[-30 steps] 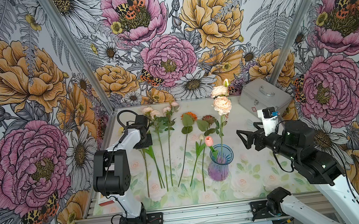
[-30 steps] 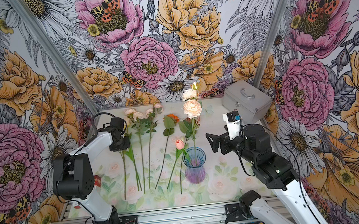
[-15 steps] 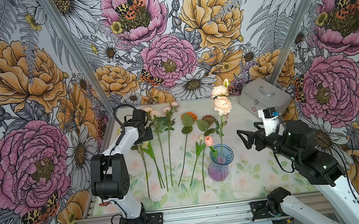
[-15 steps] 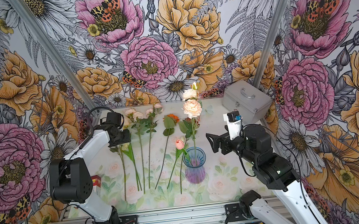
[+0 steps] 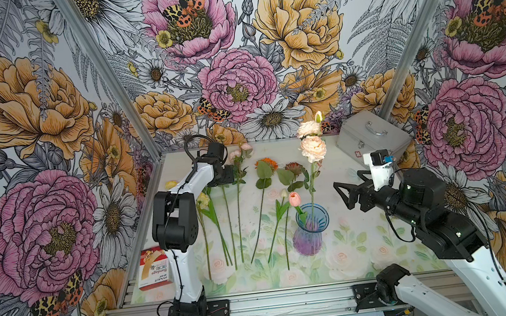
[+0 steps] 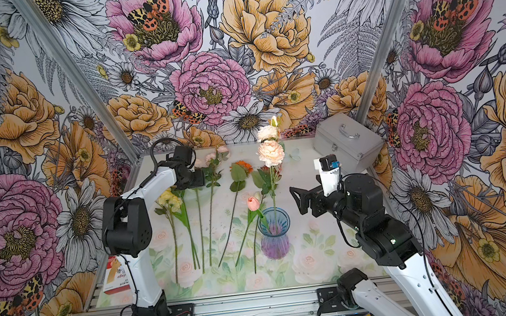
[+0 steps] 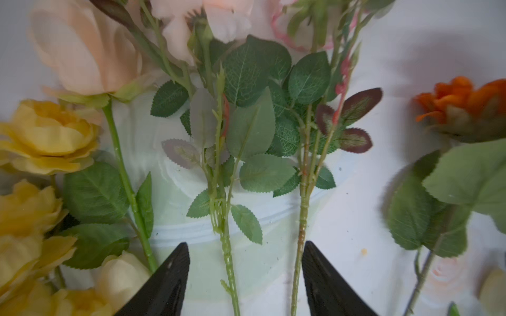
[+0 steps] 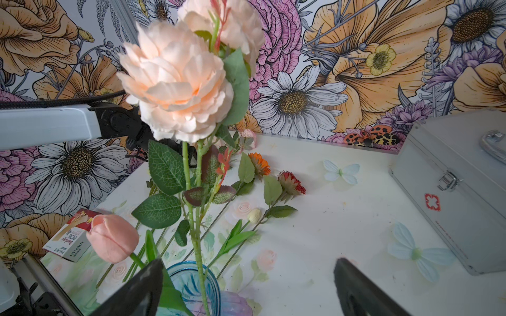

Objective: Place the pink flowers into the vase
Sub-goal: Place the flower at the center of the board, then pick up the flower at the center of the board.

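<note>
The blue-and-purple glass vase (image 5: 311, 229) (image 6: 275, 234) (image 8: 189, 284) stands mid-table. Two of the pink flowers stand in it: a salmon tulip (image 5: 294, 198) (image 8: 113, 238) and a tall peach spray (image 5: 312, 147) (image 8: 175, 82). Two more pink sprays (image 5: 238, 154) (image 7: 246, 82) lie flat at the back left. My left gripper (image 5: 229, 175) (image 6: 198, 179) (image 7: 245, 273) hovers open over them, with both of their stems between its fingers and neither gripped. My right gripper (image 5: 342, 196) (image 6: 298, 200) (image 8: 246, 273) hangs open and empty just right of the vase.
Yellow flowers (image 5: 203, 199) (image 7: 46, 136), an orange flower (image 5: 266, 163), a dark red one (image 5: 292, 167) and a white bud (image 5: 284, 193) lie in the row. A silver case (image 5: 371, 140) stands back right. A bandage box (image 5: 154, 268) sits at the front left edge.
My left gripper's jaws have spread wider, and it has shifted to the right across the lying stems and somewhat toward the back wall. The right arm, the vase and its flowers have not moved.
</note>
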Controlling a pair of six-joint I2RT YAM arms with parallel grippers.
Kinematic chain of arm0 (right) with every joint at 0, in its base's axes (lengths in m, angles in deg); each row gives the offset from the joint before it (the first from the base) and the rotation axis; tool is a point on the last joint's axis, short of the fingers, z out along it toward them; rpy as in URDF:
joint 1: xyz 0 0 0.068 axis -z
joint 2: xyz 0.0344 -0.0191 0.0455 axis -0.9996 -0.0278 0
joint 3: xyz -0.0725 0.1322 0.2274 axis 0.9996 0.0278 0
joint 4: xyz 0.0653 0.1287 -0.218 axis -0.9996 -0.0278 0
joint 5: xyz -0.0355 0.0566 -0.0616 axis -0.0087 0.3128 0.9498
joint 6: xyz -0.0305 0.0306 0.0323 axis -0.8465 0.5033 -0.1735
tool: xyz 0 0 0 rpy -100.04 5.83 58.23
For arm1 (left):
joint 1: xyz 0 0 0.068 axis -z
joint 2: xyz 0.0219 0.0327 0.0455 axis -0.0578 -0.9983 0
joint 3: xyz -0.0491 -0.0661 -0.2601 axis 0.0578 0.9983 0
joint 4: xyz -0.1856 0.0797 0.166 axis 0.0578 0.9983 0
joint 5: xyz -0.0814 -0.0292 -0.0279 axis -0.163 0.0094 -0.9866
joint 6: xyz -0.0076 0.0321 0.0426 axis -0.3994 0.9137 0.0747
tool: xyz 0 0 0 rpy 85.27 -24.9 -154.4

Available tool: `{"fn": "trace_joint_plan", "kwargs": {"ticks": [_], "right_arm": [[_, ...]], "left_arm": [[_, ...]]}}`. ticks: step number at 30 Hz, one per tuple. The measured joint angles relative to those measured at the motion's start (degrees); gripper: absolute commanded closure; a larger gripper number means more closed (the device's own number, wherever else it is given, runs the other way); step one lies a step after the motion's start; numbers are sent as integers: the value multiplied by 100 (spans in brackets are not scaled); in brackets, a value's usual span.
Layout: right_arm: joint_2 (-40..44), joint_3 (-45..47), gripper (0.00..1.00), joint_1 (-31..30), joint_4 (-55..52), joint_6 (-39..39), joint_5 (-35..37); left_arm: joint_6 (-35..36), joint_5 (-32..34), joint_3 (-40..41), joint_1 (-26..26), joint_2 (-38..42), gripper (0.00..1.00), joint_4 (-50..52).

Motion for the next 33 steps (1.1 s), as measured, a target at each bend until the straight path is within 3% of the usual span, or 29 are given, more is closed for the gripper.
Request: {"fn": "trace_joint_plan", "kwargs": {"ticks": [7,24,33], "right_arm": [[2,-52,2,2,2,0,-70],[-190,-170,2,2,2,-94,-273],[-238,-280,3,2,4,-262,-796]], "left_arm": [[-33,7,-144,-9,-501,37,68],[-214,-7,-254,-107,-708,99,68],[-153,-129,-417,-195,-564,100,105]]}}
